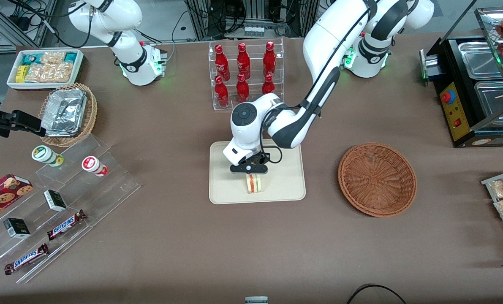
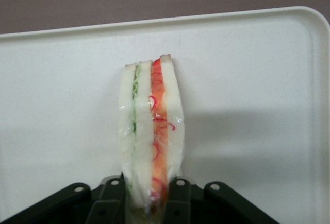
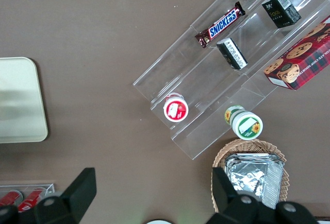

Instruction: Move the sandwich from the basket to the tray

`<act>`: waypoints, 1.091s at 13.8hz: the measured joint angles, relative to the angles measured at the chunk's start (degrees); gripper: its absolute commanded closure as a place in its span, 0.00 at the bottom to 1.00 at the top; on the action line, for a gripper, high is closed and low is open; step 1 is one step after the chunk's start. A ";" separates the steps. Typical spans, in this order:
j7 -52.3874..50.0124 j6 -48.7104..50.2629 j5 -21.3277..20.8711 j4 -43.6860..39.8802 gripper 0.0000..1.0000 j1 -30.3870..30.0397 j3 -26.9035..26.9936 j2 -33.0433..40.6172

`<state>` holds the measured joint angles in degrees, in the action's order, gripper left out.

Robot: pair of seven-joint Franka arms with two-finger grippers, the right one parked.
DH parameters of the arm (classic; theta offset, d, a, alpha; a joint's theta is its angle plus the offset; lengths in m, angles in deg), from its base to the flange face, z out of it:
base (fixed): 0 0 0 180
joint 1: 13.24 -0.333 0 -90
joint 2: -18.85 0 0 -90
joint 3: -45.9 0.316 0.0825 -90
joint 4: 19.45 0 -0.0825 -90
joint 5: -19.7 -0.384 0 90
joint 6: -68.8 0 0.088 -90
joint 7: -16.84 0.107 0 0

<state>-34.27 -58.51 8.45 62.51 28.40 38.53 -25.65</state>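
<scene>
Left wrist view, gripper (image 2: 150,195) pinching layered sandwich (image 2: 151,131), above tray (image 2: 258,80)

Sandwich (image 1: 254,183): one showing
Tray (image 1: 224,192): one showing
Red bottles (image 1: 243,61): six standing
Snickers bars (image 1: 66,224): two lying

On the brown counter (image 3: 93,54), a corner of the cream tray (image 3: 18,100) shows near a clear tiered stand (image 3: 216,80) holding Snickers bars (image 3: 220,24), small boxes and capped cups.
</scene>
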 measured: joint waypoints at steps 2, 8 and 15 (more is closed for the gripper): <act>0.00 -0.02 0.00 -0.28 0.00 0.09 0.00 0.00; -2.07 5.69 0.01 -3.31 0.00 0.01 0.38 4.55; -5.43 25.18 -0.01 -4.01 0.00 -2.96 5.59 23.66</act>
<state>-39.70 -33.32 8.44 58.50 25.44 44.13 -1.99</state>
